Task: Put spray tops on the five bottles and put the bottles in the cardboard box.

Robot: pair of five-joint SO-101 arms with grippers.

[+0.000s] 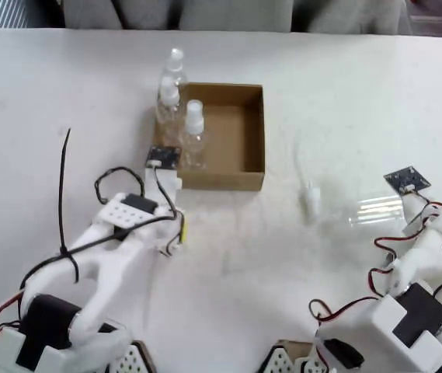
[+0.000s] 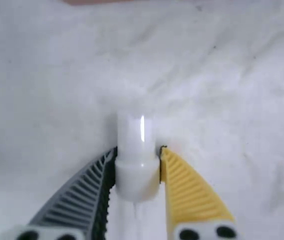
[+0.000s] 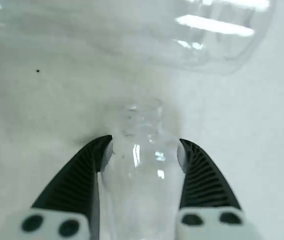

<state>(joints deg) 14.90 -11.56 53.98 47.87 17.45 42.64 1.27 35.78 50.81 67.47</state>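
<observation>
The white table (image 1: pixel 345 93) carries the cardboard box (image 1: pixel 228 180) near its middle, and 3 capped bottles (image 1: pixel 194 132) stand clustered at the box's left side. The nearest is clearly inside, while the farthest sits at the back corner, and whether it is in or just behind the wall cannot be told. That leaves 2 bottles uncapped. The right gripper (image 3: pixel 144 142) pinches 1 of them, an open-necked bottle (image 3: pixel 142 170), with both black jaws pressed against its shoulder just below the bare threaded neck. The other, a lying bottle (image 3: pixel 191 40), rests on its side on the table just beyond it. The left gripper (image 2: pixel 138 150) is clamped on a spray top (image 2: pixel 137 170), its grey and yellow jaws squeezing the wider collar while the narrower head sticks out ahead. A loose spray top (image 1: pixel 310 200) lies on the table between the box and the lying bottle. The bottles look like thin clear plastic, empty and very light, so they should flex under a hard squeeze and roll or skid when nudged. The stiffer shoulder seems the safest hold, and it leaves the neck free. The spray tops look rigid and smooth, likely slippery, so they are best held at the collar to keep them square to the threads.
</observation>
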